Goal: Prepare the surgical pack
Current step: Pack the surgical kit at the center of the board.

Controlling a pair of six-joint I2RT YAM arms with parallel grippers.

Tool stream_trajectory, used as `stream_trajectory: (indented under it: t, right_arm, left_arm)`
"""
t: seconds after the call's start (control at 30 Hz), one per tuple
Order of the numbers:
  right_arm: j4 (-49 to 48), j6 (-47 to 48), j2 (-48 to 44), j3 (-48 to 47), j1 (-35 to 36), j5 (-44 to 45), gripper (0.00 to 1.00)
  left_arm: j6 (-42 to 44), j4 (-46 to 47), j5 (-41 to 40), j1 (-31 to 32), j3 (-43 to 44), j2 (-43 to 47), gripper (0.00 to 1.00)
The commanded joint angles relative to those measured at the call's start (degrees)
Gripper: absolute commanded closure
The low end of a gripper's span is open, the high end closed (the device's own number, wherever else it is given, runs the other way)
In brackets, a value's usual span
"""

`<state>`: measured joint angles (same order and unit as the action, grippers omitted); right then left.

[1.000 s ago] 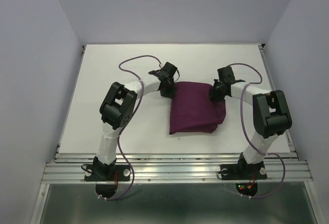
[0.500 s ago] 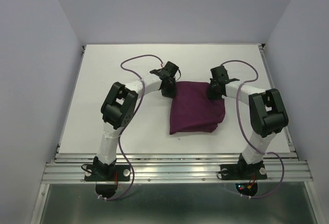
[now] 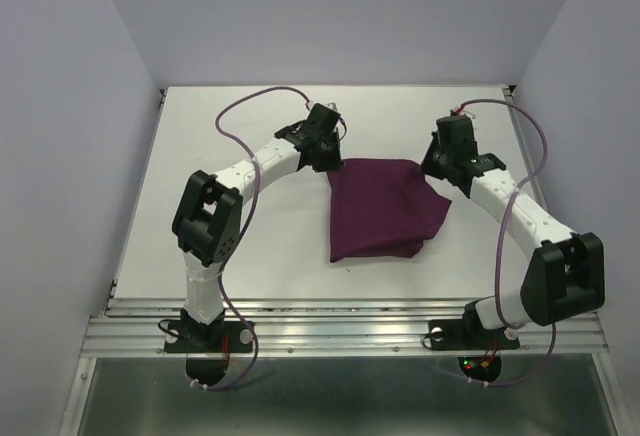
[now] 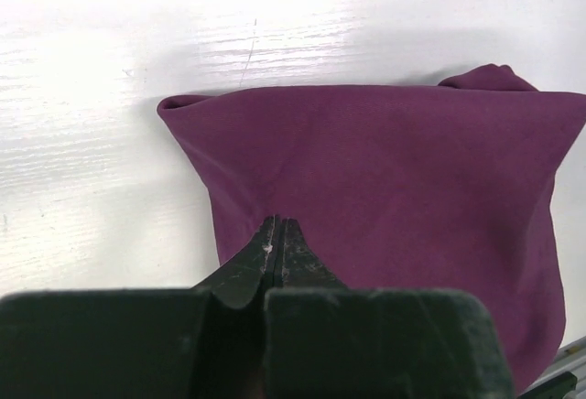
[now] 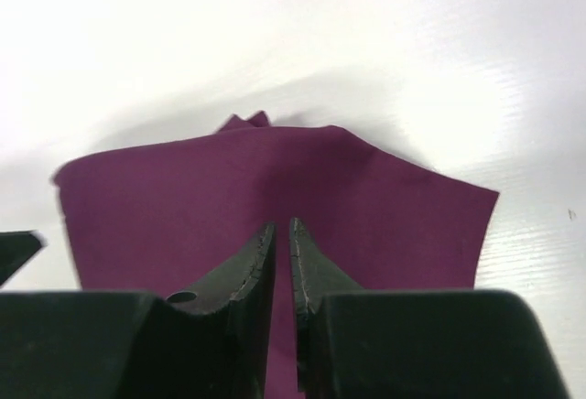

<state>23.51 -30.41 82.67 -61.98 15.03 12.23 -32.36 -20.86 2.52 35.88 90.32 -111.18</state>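
The surgical pack's dark purple cloth (image 3: 380, 211) lies folded in a rough square on the white table, right of centre. My left gripper (image 3: 328, 159) is at its far left corner, jaws pressed together. In the left wrist view the cloth (image 4: 385, 170) spreads away from the shut left gripper (image 4: 277, 222), its left edge running in under the fingers. My right gripper (image 3: 438, 168) is at the far right corner. In the right wrist view the right gripper (image 5: 282, 225) shows a thin slit filled with purple, slightly open above the cloth (image 5: 229, 198), which casts a shadow on the table.
The white table (image 3: 240, 226) stretches left of and behind the cloth. A metal rail (image 3: 340, 331) runs along the near edge by the arm bases. Pale walls stand on three sides. Purple cables loop above both forearms.
Both grippers have moved toward the far side, the right one also outward to the right. The cloth's right side has spread out into a point toward the right.
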Motion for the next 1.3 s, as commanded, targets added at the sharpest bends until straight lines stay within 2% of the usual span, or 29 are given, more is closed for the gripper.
stream_trajectory:
  t: [0.0, 0.1, 0.23, 0.27, 0.33, 0.37, 0.4, 0.53, 0.67, 0.87, 0.97, 1.27]
  right_arm:
    - [-4.1, -0.8, -4.0, -1.5, 0.4, -3.3, 0.83]
    - [-4.6, -1.0, 0.0, -4.0, 0.4, -9.0, 0.84]
    - [-12.2, -2.3, 4.2, -3.2, 0.4, -20.6, 0.84]
    - [-17.1, -3.7, 4.7, -2.5, 0.4, -27.3, 0.84]
    - [-26.5, -5.6, 6.4, 0.1, 0.4, -33.6, 0.83]
    - [-28.9, -7.2, 7.1, 0.9, 0.4, -38.4, 0.83]
    - [-31.7, -7.6, 8.8, 1.7, 0.4, -39.5, 0.83]
    - [-33.0, -8.9, 13.6, 1.2, -1.0, -40.0, 0.83]
    - [-37.4, -11.1, 18.0, 3.0, -5.7, -43.1, 0.83]
    - [-37.6, -9.1, 24.6, 3.7, -7.6, -43.0, 0.86]
    - [-35.7, -9.0, 23.6, 3.3, -7.6, -43.3, 0.87]
    - [-31.8, -6.9, 9.6, 3.7, -7.6, -40.2, 0.83]
  left_arm:
    - [0.4, 0.1, -0.8, -0.6, -0.9, -1.0, 1.0]
    - [0.3, 0.0, -0.6, -1.9, -0.9, -1.5, 1.0]
    - [0.3, -0.2, -0.3, -2.4, -0.9, -1.5, 1.0]
    - [0.3, -0.2, -0.4, -2.5, -0.9, -1.3, 1.0]
    - [0.3, -0.3, -0.5, -2.5, -1.6, -0.8, 1.0]
    - [0.3, -0.4, -0.6, -2.6, -1.7, -0.6, 1.0]
    - [0.5, -0.5, -0.9, -2.7, -2.2, -0.3, 1.0]
    - [0.8, -0.4, -0.9, -3.3, -3.5, 0.9, 1.0]
    - [1.2, -0.1, -0.8, -3.7, -4.5, 1.8, 1.0]
    - [1.5, 0.4, 0.3, -4.1, -4.8, 1.6, 1.0]
    - [1.5, 0.4, 0.5, -4.3, -5.1, 1.7, 1.0]
    - [1.6, 0.4, 0.6, -5.3, -5.1, 2.5, 1.0]
